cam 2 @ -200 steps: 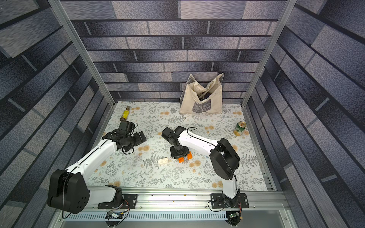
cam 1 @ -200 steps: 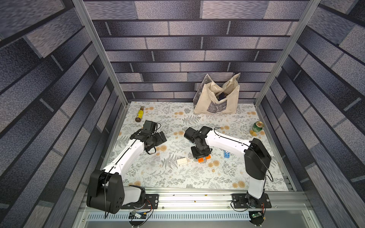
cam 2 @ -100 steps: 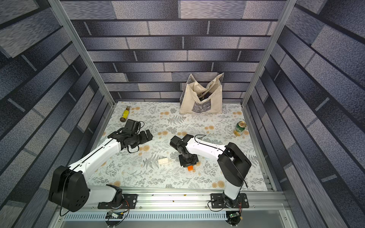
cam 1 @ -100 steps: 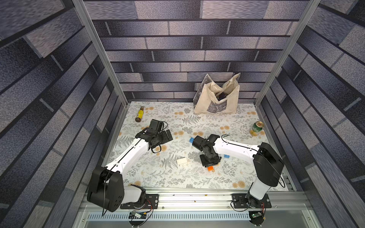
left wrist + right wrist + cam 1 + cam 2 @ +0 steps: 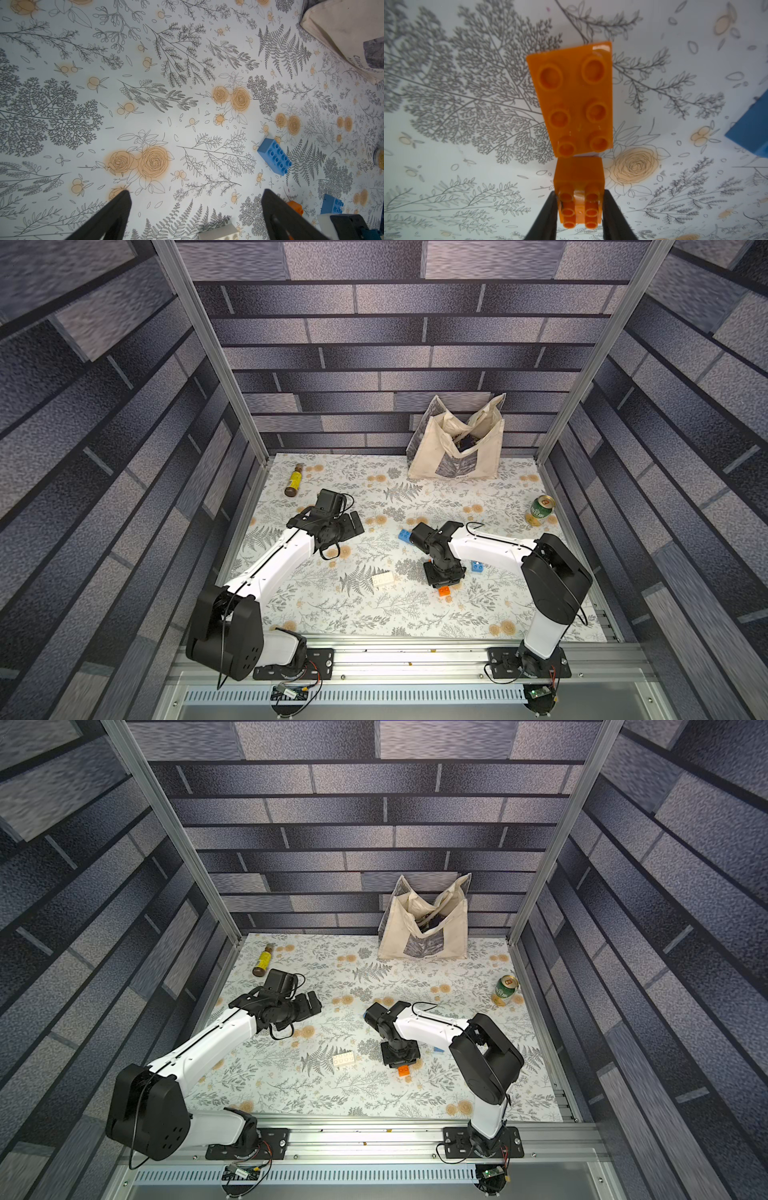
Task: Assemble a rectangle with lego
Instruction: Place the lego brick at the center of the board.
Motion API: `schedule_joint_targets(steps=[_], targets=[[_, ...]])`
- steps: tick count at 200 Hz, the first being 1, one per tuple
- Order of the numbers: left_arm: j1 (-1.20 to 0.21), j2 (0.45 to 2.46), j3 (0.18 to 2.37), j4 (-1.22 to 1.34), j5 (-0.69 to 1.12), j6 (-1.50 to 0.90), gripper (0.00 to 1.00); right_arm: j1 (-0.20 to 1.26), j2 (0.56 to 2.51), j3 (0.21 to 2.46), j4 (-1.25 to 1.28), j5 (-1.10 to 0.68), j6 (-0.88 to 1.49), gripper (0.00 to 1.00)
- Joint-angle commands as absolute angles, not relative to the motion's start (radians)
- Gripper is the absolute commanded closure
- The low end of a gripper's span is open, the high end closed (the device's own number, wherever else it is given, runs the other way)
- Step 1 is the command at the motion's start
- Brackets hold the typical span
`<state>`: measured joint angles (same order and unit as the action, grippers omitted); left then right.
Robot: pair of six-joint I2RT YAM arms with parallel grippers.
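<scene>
On tote bag (image 5: 336, 27): "Claude…" lettering

There are two blue bricks (image 5: 404, 535) (image 5: 477, 567), two orange bricks (image 5: 571, 99) (image 5: 578, 187) and one white brick (image 5: 383, 579), which makes five. Both top views show only one orange brick, but the view from the right wrist shows the two of them. There are also two robot arms (image 5: 282, 556) (image 5: 490, 547), one green can (image 5: 540, 510), one yellow bottle (image 5: 294, 485) and one cloth bag (image 5: 457, 448).

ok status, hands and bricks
Right hand shut on orange brick, second orange brick close by. Left hand open, empty. Loose, unjoined: white brick, blue bricks. Nothing in the way.
</scene>
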<state>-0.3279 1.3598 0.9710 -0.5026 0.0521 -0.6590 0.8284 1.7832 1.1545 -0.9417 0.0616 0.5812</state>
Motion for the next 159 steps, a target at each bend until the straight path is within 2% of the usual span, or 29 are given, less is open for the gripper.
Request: schedule_joint_targets(steps=[1,159], targets=[[-0.337,1.368,1.007,-0.525,0.034,-0.663,0.00,0.814,1.812,1.147,-0.914,0.062,0.555,0.84],[-0.339,1.399,1.019,-0.527,0.044,-0.660,0.00,0.772,1.860,1.190,-0.893,0.058,0.544,0.81]])
